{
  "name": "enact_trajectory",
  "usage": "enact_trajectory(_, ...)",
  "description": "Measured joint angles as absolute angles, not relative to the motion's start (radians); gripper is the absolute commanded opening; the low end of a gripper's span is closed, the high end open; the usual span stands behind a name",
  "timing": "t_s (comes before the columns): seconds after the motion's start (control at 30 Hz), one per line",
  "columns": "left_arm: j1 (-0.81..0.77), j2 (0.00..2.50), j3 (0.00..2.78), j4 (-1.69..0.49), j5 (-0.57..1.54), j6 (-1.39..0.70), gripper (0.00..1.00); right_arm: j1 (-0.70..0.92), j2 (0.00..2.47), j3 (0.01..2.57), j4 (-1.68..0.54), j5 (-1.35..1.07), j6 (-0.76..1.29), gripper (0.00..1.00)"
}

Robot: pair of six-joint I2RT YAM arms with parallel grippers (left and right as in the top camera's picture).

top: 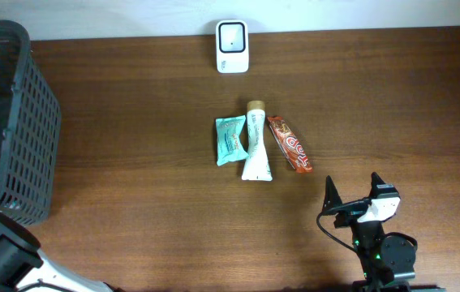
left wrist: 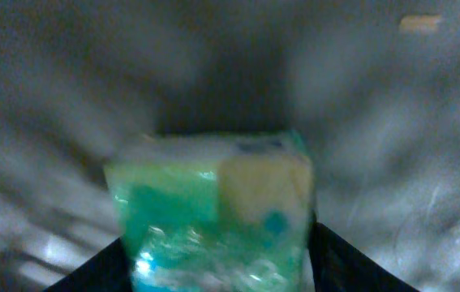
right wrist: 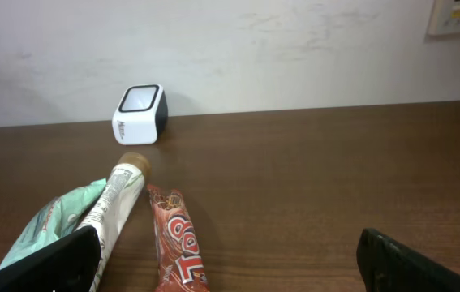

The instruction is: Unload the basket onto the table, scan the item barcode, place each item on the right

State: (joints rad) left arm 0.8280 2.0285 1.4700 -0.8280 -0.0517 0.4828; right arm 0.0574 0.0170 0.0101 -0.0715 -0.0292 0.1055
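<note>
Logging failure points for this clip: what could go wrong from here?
1. The left wrist view is dark and blurred. The green packet sits between the fingers of the left gripper, but a firm grip cannot be confirmed, so it could slip.
2. The teal packet, white tube and red bar lie close side by side. The open right gripper, reaching for one, might shove its neighbours.

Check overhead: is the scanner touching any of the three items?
No, the scanner stands well apart from the tube, the nearest item.
</note>
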Motion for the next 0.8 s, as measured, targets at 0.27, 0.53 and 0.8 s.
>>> enact_trajectory(0.27,0.828,2.041,1.486,-0.822,-0.041,0.479,0.00,0.057,0.017,0.010,-0.072,-0.029,0.105,0.99)
enact_trajectory(0.53,0.828,2.076,1.750,-0.952,-0.036,0.230,0.00,0.057,0.017,0.010,-0.072,-0.029,0.105,0.99)
enact_trajectory(0.8,0.831,1.909,2.269,-0.968,0.297,-0.146,0.00,0.057,0.017,0.010,-0.072,-0.029,0.106,0.99)
